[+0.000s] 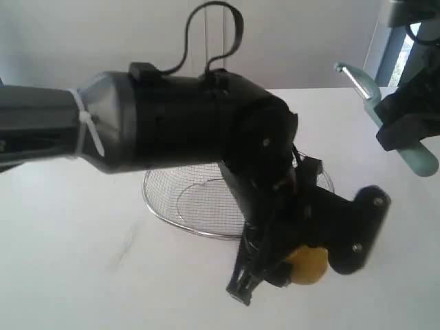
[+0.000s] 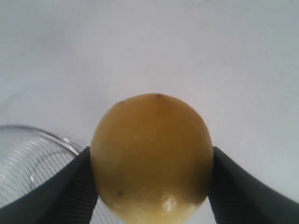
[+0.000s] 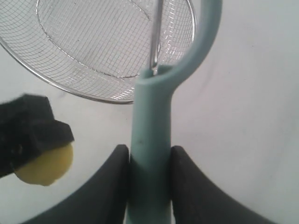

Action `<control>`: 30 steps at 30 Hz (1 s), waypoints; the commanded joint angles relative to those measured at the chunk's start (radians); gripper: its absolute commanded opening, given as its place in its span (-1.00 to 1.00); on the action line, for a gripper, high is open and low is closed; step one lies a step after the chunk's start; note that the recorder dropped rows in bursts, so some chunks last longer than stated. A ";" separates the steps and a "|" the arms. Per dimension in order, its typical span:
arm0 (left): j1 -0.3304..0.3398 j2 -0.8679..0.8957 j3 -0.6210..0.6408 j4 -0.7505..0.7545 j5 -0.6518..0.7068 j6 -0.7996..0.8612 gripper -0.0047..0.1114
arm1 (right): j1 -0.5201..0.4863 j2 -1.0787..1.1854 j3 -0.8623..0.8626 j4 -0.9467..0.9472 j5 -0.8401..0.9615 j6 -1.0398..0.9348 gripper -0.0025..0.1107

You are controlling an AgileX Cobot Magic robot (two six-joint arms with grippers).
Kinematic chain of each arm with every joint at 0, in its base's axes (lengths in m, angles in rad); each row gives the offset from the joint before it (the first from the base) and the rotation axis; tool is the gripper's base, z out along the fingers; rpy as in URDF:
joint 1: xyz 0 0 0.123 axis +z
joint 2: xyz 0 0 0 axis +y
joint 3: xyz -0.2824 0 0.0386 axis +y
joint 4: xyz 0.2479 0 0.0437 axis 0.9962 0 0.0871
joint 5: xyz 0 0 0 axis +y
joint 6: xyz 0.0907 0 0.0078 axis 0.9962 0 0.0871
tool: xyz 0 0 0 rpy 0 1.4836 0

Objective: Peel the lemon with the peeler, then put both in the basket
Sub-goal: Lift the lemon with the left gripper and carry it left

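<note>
The yellow lemon sits squeezed between the two black fingers of my left gripper, which is shut on it well above the white table. In the exterior view the lemon shows low at the right of centre, below the big black left arm, near my left gripper. My right gripper is shut on the pale teal handle of the peeler, held up at the right edge of the exterior view with the peeler head pointing up-left. The wire-mesh basket lies behind the left arm, partly hidden.
The basket's metal rim lies close beside the lemon in the right wrist view, and a curve of the rim shows in the left wrist view. The white table spreads to the left and front.
</note>
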 commanded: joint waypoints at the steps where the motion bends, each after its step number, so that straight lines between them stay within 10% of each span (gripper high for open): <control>1: 0.101 -0.059 -0.002 -0.032 0.184 -0.123 -0.92 | -0.006 -0.008 -0.009 -0.021 -0.032 0.013 -0.96; 14: 0.695 -0.325 0.258 -0.918 0.241 0.373 -0.92 | -0.006 -0.008 0.049 -0.008 -0.102 0.013 -0.96; 30: 0.760 -0.457 0.380 -1.016 0.267 0.411 -0.92 | -0.006 -0.006 0.049 0.162 -0.362 0.013 -0.96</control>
